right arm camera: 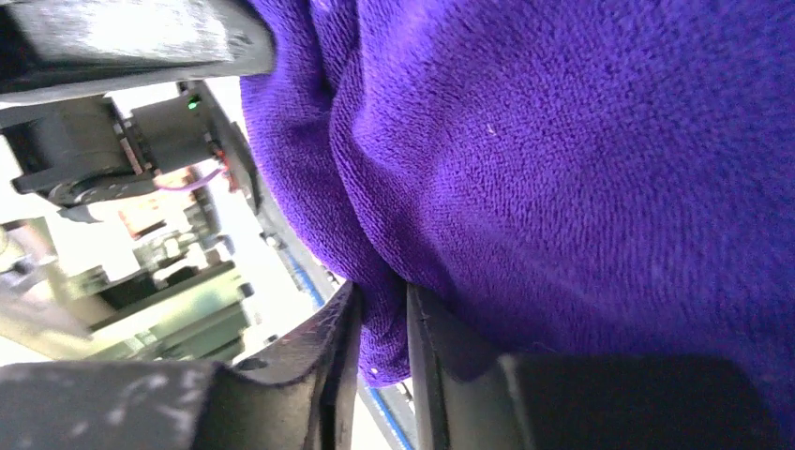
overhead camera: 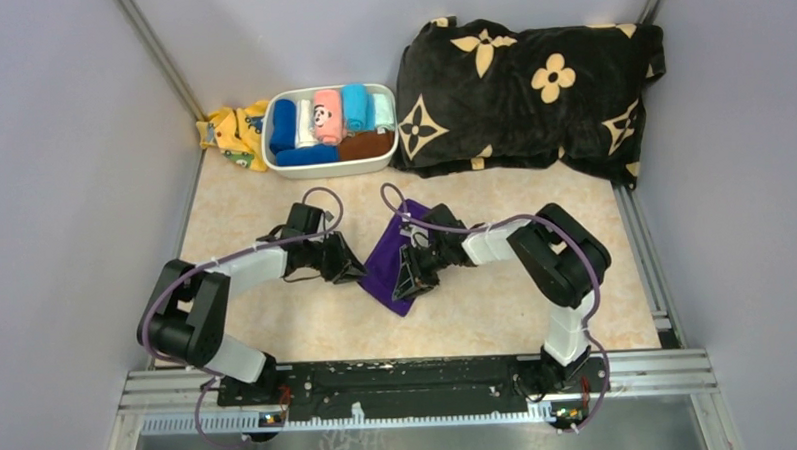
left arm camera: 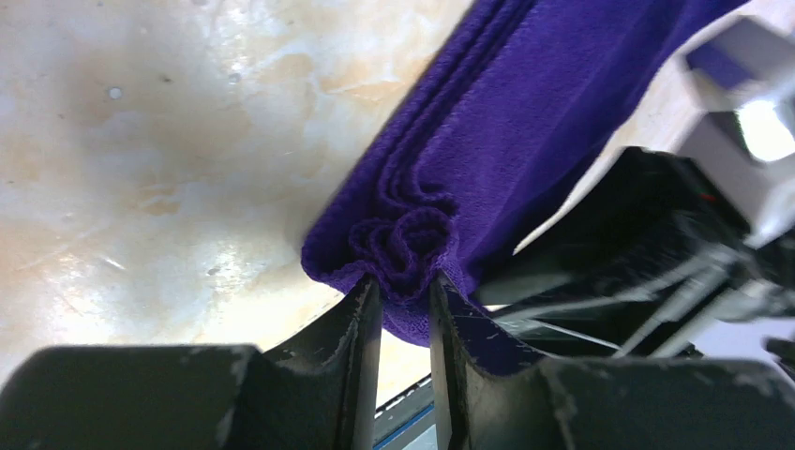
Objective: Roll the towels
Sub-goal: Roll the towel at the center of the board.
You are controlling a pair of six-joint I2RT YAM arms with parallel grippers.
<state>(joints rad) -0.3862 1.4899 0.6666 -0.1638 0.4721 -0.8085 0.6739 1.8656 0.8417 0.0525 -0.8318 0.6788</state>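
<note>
Left fingers (left arm camera: 364, 319) and right fingers (right arm camera: 339, 349) each pinched the purple towel (overhead camera: 385, 259) at its near end, length running away.

Table (overhead camera: 278, 324), purple towel (overhead camera: 384, 262), bin (overhead camera: 333, 170), blanket (overhead camera: 530, 90)

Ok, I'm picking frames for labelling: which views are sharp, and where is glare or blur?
Top external view: evenly lit, sharp, the deep purple towel clear. Left wrist view: towel end pinched by the left gripper in focus; glare patches on the marbled beige tabletop, right side blurred. Right wrist view: towel pile crisp where the right gripper clamps it; background at left overexposed.
</note>
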